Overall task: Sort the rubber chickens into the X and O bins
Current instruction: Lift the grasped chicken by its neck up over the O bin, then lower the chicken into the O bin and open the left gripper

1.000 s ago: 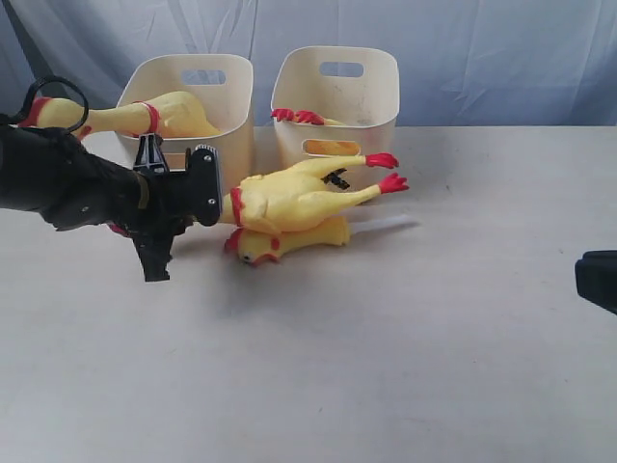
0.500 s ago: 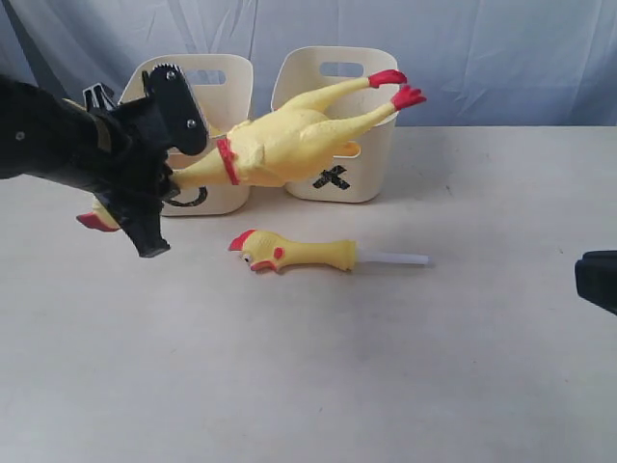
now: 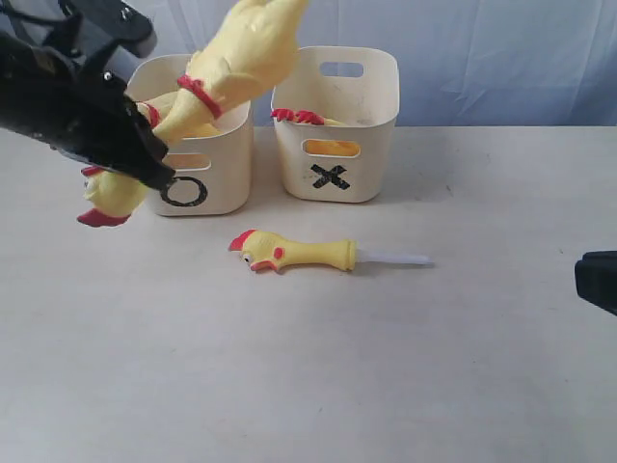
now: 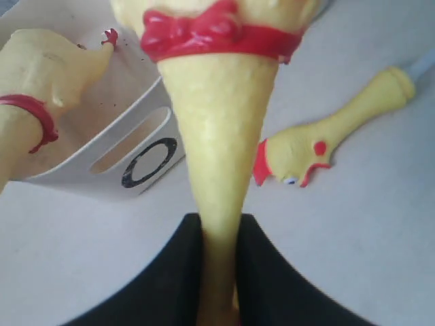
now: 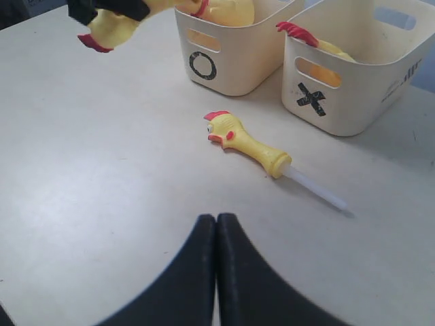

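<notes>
Gripping a long rubber chicken (image 3: 227,58) by the neck, my left gripper (image 4: 219,227) has its jaws clenched on it. The body rises beyond the jaws, over the O bin (image 3: 217,174), and the head hangs behind them. A second chicken (image 4: 41,68) lies in that bin. My right gripper (image 5: 216,224) has its jaws pressed together, holding nothing. Ahead of them a short chicken (image 3: 299,254) lies on the table (image 3: 386,367), and beyond it stands the X bin (image 3: 371,145), with red feet (image 3: 299,117) on its rim.

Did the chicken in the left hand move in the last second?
Yes: the held chicken rose up and left, off the table to above the O bin.
</notes>
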Controlling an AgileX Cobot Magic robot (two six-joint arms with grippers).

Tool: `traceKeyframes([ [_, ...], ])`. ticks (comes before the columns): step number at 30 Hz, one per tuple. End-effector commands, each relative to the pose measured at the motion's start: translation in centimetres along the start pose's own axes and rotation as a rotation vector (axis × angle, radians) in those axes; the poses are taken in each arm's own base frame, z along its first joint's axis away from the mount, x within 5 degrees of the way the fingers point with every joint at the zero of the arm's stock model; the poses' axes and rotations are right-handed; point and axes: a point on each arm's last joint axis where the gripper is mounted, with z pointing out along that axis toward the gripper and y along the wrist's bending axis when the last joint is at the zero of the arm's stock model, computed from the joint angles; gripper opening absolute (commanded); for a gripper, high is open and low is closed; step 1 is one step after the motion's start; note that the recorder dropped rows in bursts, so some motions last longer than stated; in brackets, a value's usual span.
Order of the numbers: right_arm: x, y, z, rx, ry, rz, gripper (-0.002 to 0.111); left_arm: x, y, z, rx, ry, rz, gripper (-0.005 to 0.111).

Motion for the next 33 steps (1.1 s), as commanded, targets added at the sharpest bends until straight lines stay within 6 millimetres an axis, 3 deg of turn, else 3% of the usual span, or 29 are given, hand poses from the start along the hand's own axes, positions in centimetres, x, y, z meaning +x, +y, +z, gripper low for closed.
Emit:
traceKeyframes([
  [1,-0.1,0.1,0.0,-0.009,-0.006,0.001,-0.001,-1.9,1.1,-1.9,0.061,-0.093,-0.206,0.000],
  [5,-0.1,0.1,0.0,-0.009,-0.006,0.001,-0.001,-2.6,2.3,-2.2,0.112,-0.057,-0.343,0.000],
  [10,-0.1,0.1,0.0,-0.009,-0.006,0.001,-0.001,-3.3,3.7,-1.2,0.161,0.027,-0.408,0.000],
  [23,-0.1,0.1,0.0,-0.009,-0.006,0.001,-0.001,-4.4,7.3,3.8,0.237,0.121,-0.708,0.000],
  [33,-0.1,0.1,0.0,-0.009,-0.006,0.001,-0.001,-4.8,7.5,6.5,0.333,0.198,-0.775,0.000],
])
